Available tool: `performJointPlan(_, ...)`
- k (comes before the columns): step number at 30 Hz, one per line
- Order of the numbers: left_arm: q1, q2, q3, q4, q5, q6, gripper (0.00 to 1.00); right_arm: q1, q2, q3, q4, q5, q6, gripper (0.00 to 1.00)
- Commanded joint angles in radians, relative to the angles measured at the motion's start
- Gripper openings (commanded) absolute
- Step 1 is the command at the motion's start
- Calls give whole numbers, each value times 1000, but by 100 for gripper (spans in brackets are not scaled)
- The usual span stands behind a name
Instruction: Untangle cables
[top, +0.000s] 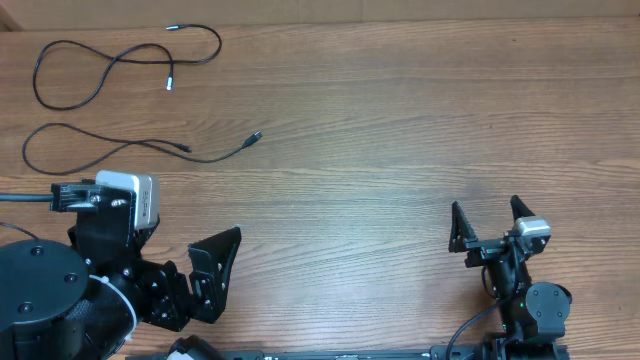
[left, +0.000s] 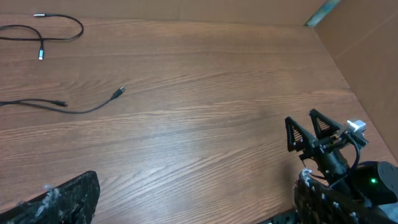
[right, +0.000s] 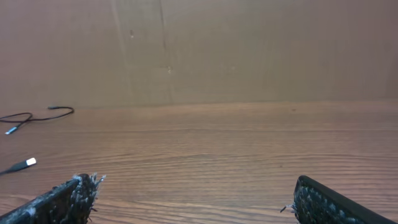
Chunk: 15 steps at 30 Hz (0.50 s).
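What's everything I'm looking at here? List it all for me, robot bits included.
far cable: one, black with silvery tips, far-left corner of the table, looped across itself
near cable: one, black with small plug tips, on the left just in front of the far cable, lying apart from it
table: one, brown wood grain, under everything
back wall: one, plain brown, rising behind the table's far edge
left gripper: one, black, near-left edge of the table, open and holding nothing
right gripper: one, black, near-right edge of the table, open and holding nothing
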Motion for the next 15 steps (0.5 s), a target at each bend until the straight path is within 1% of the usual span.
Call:
performJointPlan(1, -4, 3, 2, 2, -12, -20, 99, -4, -12, -11, 5, 24, -17, 100)
performJointPlan(6, -4, 3, 2, 2, -12, -20, 100, -4, -12, -11, 2, 32, -27, 100)
performJointPlan(13, -4, 3, 2, 2, -12, -21, 99, -4, -12, -10, -1, 39, -115, 100)
performJointPlan(15, -4, 3, 2, 2, -12, -20, 99, -4, -12, -10, -2, 47, -114, 100)
